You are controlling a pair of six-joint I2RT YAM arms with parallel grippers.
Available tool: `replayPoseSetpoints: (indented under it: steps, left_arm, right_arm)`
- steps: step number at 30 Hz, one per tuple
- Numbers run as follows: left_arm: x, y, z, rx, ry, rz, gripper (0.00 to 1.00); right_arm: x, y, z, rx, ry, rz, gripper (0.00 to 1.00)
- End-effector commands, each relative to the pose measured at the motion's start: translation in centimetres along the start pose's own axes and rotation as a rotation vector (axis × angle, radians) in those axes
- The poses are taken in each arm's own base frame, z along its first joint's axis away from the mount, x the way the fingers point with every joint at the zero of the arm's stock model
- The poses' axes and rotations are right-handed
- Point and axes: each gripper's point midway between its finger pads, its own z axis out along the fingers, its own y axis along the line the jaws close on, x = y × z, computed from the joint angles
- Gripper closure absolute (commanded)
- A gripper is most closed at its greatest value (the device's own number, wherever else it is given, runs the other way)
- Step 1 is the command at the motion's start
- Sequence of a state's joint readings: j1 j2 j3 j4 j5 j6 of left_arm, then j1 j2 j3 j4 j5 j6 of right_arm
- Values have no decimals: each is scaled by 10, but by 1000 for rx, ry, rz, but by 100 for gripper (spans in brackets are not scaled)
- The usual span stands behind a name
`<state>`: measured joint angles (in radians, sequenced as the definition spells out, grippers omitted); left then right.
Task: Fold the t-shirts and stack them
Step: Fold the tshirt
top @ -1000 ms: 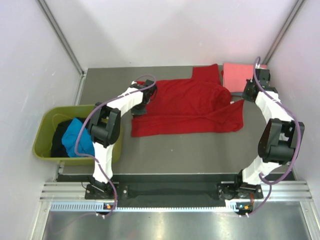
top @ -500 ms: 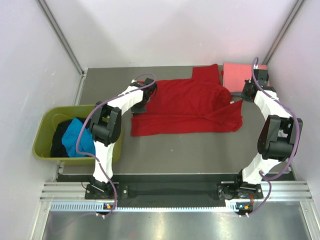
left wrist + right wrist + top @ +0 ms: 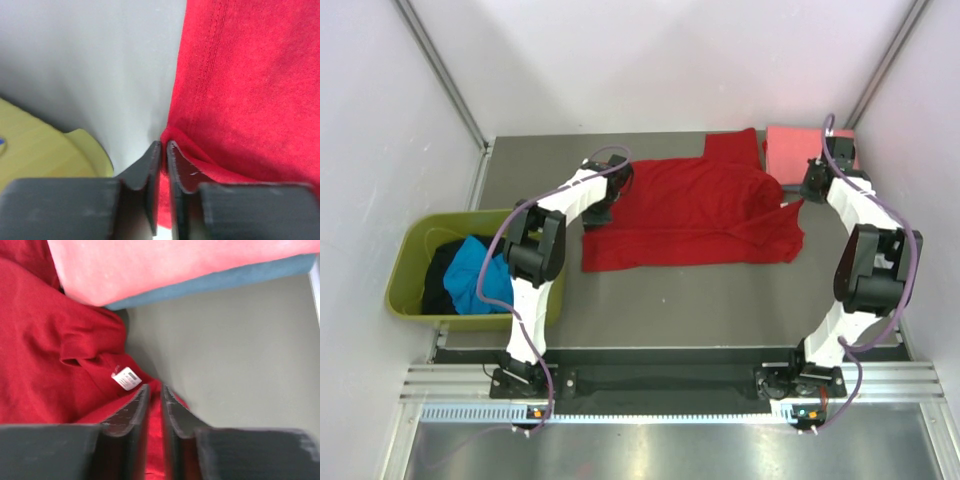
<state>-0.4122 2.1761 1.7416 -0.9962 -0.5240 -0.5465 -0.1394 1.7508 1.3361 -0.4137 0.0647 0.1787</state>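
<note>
Pinching at opposite ends, both arms work the red t-shirt (image 3: 695,215), which lies spread sideways across the middle of the table (image 3: 700,300), hem to the left and neck to the right. The left gripper (image 3: 163,145) sits at the stitched hem; its jaws stand almost together, a thin slit between them with red cloth drawn up into it. The right gripper (image 3: 152,390) is at the neck end, just beside the white label (image 3: 126,378), its jaws equally narrow with red fabric in the gap.

A folded salmon-pink t-shirt (image 3: 792,150) rests on a blue t-shirt (image 3: 225,277) at the far right corner, touching the red one's edge. The turquoise t-shirt (image 3: 480,275) and black t-shirt (image 3: 440,280) wait in the olive tub (image 3: 405,262).

This looks like the laying-out or first fold of the red shirt. Next, both ends likely need letting go, the jaws opening wider to release the cloth.
</note>
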Motion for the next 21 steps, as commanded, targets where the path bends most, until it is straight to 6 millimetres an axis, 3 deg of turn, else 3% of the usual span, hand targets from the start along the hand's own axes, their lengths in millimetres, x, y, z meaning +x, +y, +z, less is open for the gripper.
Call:
replayPoseSetpoints:
  steps: [1,5,6,7,9,10,12,14,15,17,18,20,21]
  left_arm:
    - [-18,8,-20,-2,-26,-17,82]
    - [-37,5,-60,51,-106,-1,76]
    - [-41,0,-71,71,-129,2,74]
    - [-43,-2,-83,102,-143,3,72]
    - [-42,-11,-100,139,-170,34,70]
    - [-41,-11,-108,152,-180,36,69]
    - [-30,-24,-118,192,-179,80,68]
    - [-18,-40,-128,301,-150,102,68]
    - [-7,-50,-126,337,-136,113,68]
    - [2,-61,-135,417,-141,121,69]
    - [14,-72,-132,458,-124,139,68]
    - [25,-79,-131,496,-100,149,69]
    - [35,-83,-128,512,-69,156,69]
  right_arm:
    - [-44,18,-15,-56,-85,10,81]
    - [-35,13,-36,8,2,125,62]
    - [-18,6,-39,48,57,168,60]
    - [-17,5,-50,52,45,183,58]
    - [6,-3,-54,90,84,207,53]
    - [9,-6,-64,95,76,219,52]
    - [33,-15,-68,109,125,240,52]
    - [41,-19,-82,102,112,261,52]
    - [60,-22,-82,99,142,280,52]
    - [64,-19,-94,61,108,308,54]
    - [84,-15,-92,40,145,336,55]
    - [91,-10,-96,4,122,357,58]
    - [112,-5,-93,-28,171,371,58]
